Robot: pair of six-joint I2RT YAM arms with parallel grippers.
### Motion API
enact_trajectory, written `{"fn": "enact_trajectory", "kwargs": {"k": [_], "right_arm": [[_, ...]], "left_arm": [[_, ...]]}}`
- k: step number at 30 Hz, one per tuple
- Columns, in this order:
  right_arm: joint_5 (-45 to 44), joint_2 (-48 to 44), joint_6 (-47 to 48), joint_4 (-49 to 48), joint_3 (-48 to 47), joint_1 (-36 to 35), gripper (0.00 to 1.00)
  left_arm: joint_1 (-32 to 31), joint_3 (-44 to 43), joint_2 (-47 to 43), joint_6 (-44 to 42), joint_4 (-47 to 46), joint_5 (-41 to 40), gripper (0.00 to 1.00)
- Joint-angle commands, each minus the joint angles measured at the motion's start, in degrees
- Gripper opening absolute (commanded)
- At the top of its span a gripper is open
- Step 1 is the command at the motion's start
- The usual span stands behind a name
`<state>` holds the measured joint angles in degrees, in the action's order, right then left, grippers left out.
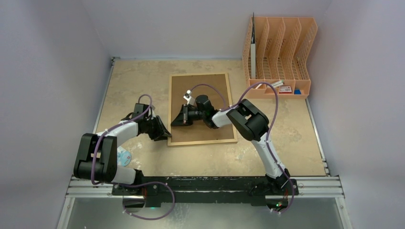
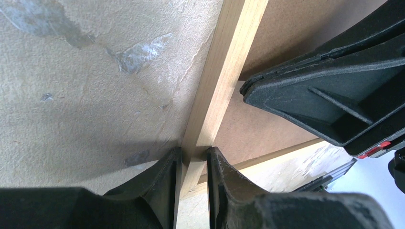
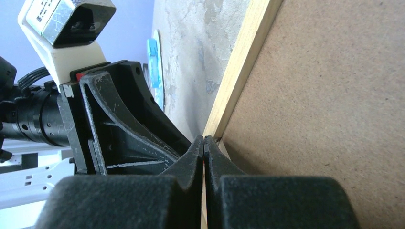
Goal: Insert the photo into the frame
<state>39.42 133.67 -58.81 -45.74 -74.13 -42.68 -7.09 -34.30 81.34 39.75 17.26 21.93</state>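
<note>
The frame (image 1: 210, 86) lies face down in the middle of the table, brown fibreboard back up, with its thin light-wood border around it. My left gripper (image 1: 166, 134) is at the frame's near-left corner, and in the left wrist view (image 2: 193, 160) its jaws are shut on the wood border (image 2: 224, 71). My right gripper (image 1: 174, 121) is low over the back board by the left border; in the right wrist view (image 3: 204, 140) its jaws are pressed together with nothing between them, tips at the board's edge (image 3: 325, 95). The photo is not in view.
An orange plastic file organiser (image 1: 279, 52) stands at the back right with small items in its base. A round blue-and-white object (image 1: 123, 156) lies on the table near the left arm. Grey walls close in both sides.
</note>
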Motion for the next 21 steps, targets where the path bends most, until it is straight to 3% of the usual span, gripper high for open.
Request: {"fn": "enact_trajectory", "kwargs": {"k": [1,21], "right_arm": [[2.2,2.2,0.1,-1.6,-0.5,-0.2,0.0],[0.6,2.7,8.9,16.6,-3.9,-0.3,0.0]], "left_arm": [[0.2,1.0,2.7,-1.9,1.3,-6.9,0.25],[0.2,0.7,2.8,-1.7,1.6,-7.6,0.24]]}}
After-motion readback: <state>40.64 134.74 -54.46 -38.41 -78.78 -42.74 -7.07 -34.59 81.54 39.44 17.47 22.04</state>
